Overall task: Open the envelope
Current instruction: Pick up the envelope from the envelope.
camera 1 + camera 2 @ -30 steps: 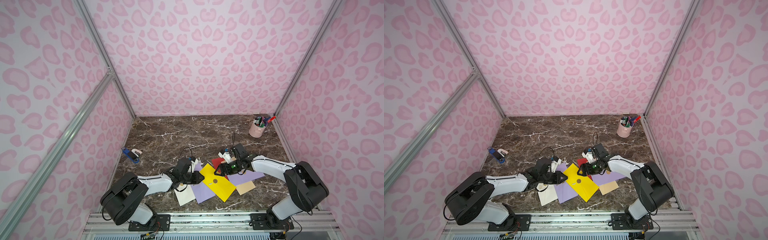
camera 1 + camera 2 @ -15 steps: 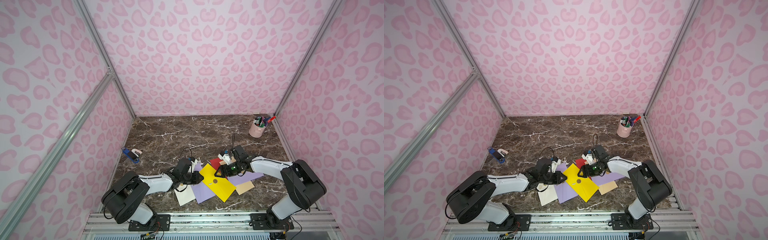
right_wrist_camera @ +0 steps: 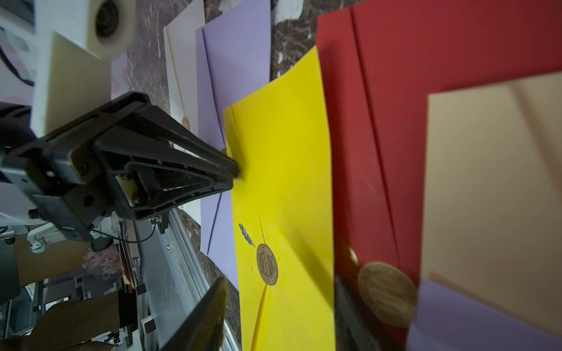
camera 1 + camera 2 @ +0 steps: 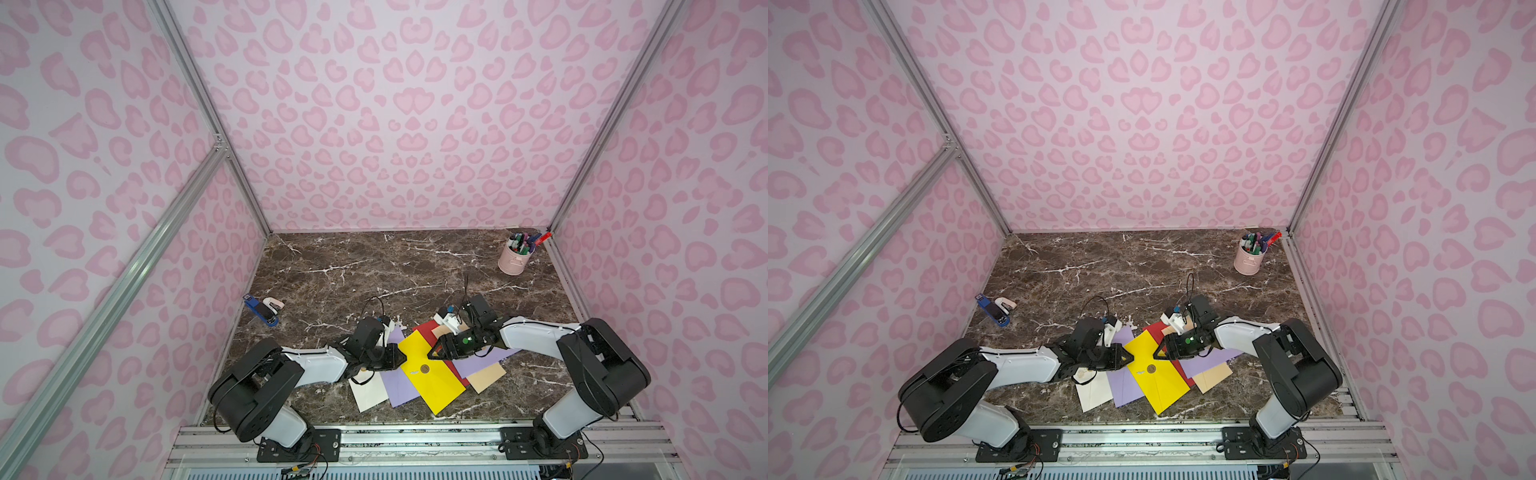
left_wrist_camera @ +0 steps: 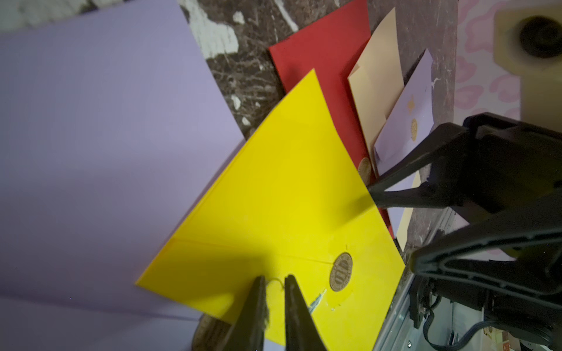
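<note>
The yellow envelope (image 4: 440,384) (image 4: 1160,388) lies on top of a fan of envelopes, its flap held down by a round bronze seal (image 5: 341,271) (image 3: 267,264). My left gripper (image 4: 402,357) (image 4: 1130,357) (image 5: 273,281) is at the envelope's left edge. Its jaws are drawn to a narrow slit on that edge. My right gripper (image 4: 430,355) (image 4: 1155,355) (image 3: 281,291) comes in from the opposite side. Its jaws are open and straddle the yellow envelope's (image 3: 286,182) far right edge. One fingertip (image 5: 372,194) touches the paper.
Under the yellow envelope lie a purple envelope (image 4: 397,388), a white one (image 4: 365,395), a red one (image 4: 428,330), a tan one (image 4: 488,376) and another purple one (image 4: 484,360). A pink pen cup (image 4: 514,261) stands back right. A blue stapler (image 4: 262,312) lies left. A metal rail (image 4: 415,436) runs along the front.
My right gripper has moved slightly toward the front over the yellow envelope, and its jaws have narrowed. The left gripper has stayed at the envelope's left edge.
</note>
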Controlling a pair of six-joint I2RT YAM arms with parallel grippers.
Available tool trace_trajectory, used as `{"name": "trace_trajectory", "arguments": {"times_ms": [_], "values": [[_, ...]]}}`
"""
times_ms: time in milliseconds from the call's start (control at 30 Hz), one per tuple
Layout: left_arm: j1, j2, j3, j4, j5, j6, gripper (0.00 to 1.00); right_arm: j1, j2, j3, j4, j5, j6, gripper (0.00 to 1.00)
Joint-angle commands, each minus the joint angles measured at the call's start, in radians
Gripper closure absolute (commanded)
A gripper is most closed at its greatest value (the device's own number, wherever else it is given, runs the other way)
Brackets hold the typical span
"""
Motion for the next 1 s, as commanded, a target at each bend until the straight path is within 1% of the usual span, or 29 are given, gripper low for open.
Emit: {"name": "trace_trajectory", "arguments": {"times_ms": [0, 100, 133, 300, 400, 433, 467, 533, 567, 733, 967], "values": [[0.001, 0.007, 0.0, 0.014, 0.006, 0.002, 0.84, 0.002, 0.001, 0.001, 0.038, -0.074, 0.011, 0.47], [0.001, 0.012, -0.001, 0.016, 0.006, 0.003, 0.84, 0.003, 0.003, 0.002, 0.046, -0.085, 0.016, 0.49], [0.001, 0.013, -0.002, 0.019, 0.008, 0.002, 0.84, 0.005, 0.007, 0.004, 0.047, -0.089, 0.016, 0.52], [0.001, 0.014, -0.002, 0.025, 0.009, 0.002, 0.84, 0.022, 0.031, 0.014, 0.045, -0.09, 0.012, 0.61], [0.001, 0.016, -0.002, 0.029, 0.008, 0.003, 0.84, 0.034, 0.049, 0.026, 0.037, -0.085, 0.007, 0.73], [0.001, 0.017, -0.002, 0.031, 0.009, 0.002, 0.85, 0.037, 0.054, 0.032, 0.035, -0.083, 0.007, 0.79], [0.001, 0.017, -0.001, 0.034, 0.009, 0.003, 0.85, 0.04, 0.059, 0.036, 0.032, -0.081, 0.005, 0.83], [0.001, 0.017, 0.004, 0.034, 0.008, 0.006, 0.85, 0.043, 0.068, 0.046, 0.021, -0.076, -0.002, 0.96], [0.001, 0.015, 0.007, 0.037, 0.006, 0.006, 0.85, 0.044, 0.071, 0.05, 0.015, -0.075, -0.004, 1.0], [0.001, 0.011, 0.063, 0.041, 0.014, 0.036, 0.83, 0.045, 0.061, 0.083, -0.023, -0.054, -0.02, 1.0], [0.001, -0.072, 0.236, -0.024, -0.006, 0.156, 0.76, 0.015, 0.006, 0.162, -0.126, -0.009, -0.052, 1.0]]}}
